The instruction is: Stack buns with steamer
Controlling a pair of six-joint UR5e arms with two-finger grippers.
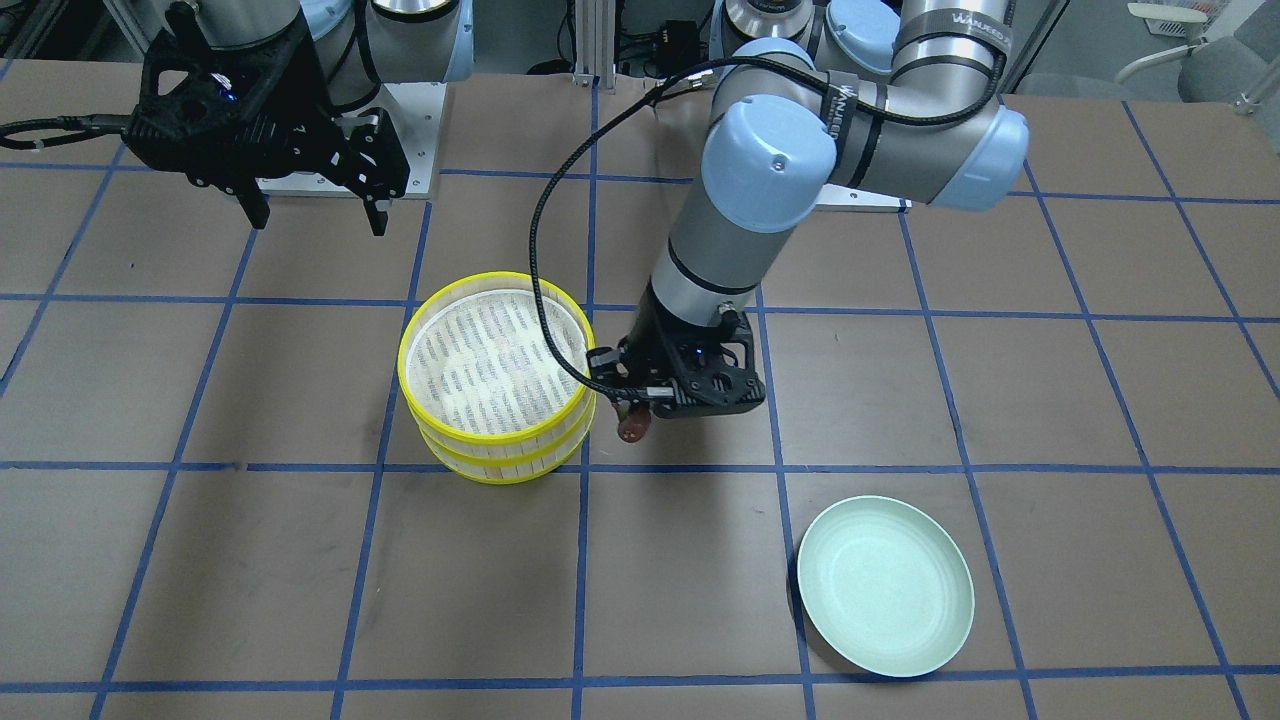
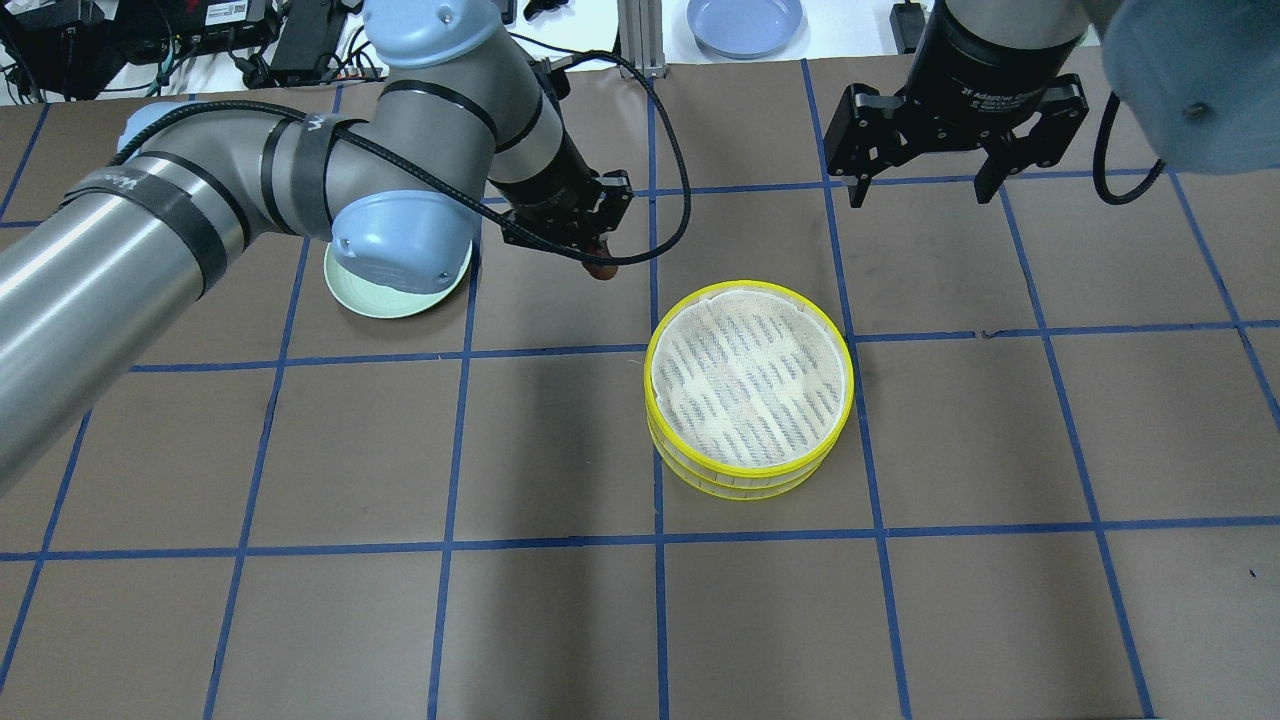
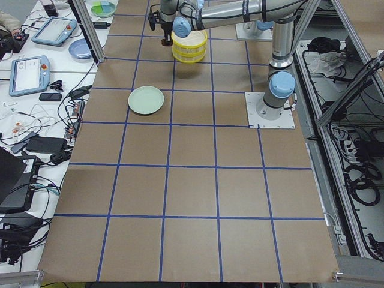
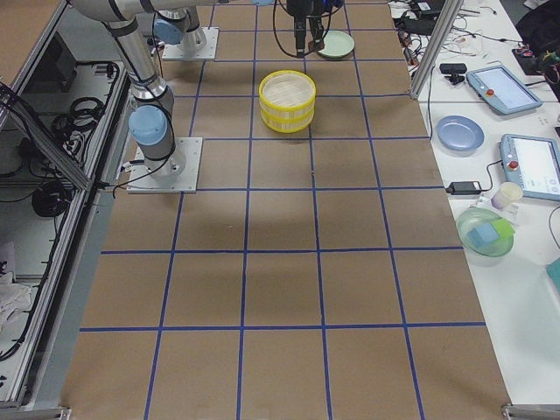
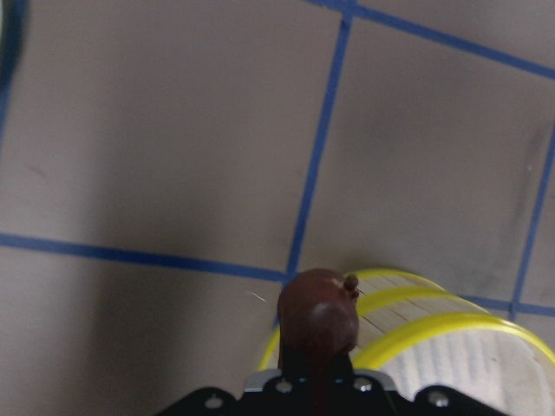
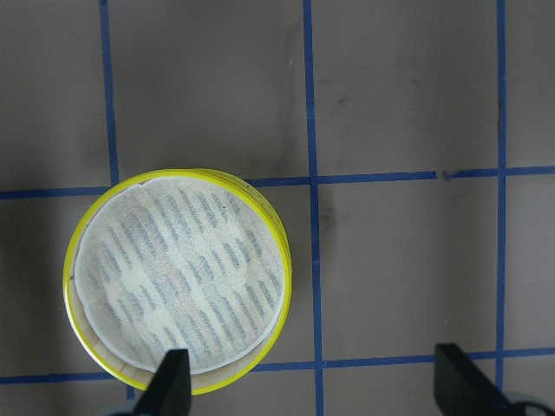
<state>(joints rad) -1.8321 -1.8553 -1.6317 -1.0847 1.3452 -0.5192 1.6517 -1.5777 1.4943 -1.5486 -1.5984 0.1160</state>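
Observation:
A yellow two-tier steamer (image 1: pixel 500 462) stands mid-table with a white liner over its top; it also shows in the overhead view (image 2: pixel 750 478) and in the right wrist view (image 6: pixel 284 260). My left gripper (image 1: pixel 640 412) is shut on the dark reddish-brown bun (image 1: pixel 632 428) and holds it above the table, just beside the steamer's rim (image 5: pixel 451 325). The bun (image 5: pixel 316 319) fills the left wrist view's lower middle, and a sliver of it shows below the left gripper (image 2: pixel 592 255) in the overhead view. My right gripper (image 2: pixel 915 190) is open and empty, high above the steamer. The pale bun is hidden.
An empty pale green plate (image 1: pixel 885 585) lies on the brown mat on the robot's left side, partly under the left elbow in the overhead view (image 2: pixel 385 300). A blue plate (image 2: pixel 745 22) and electronics sit on the bench beyond the table.

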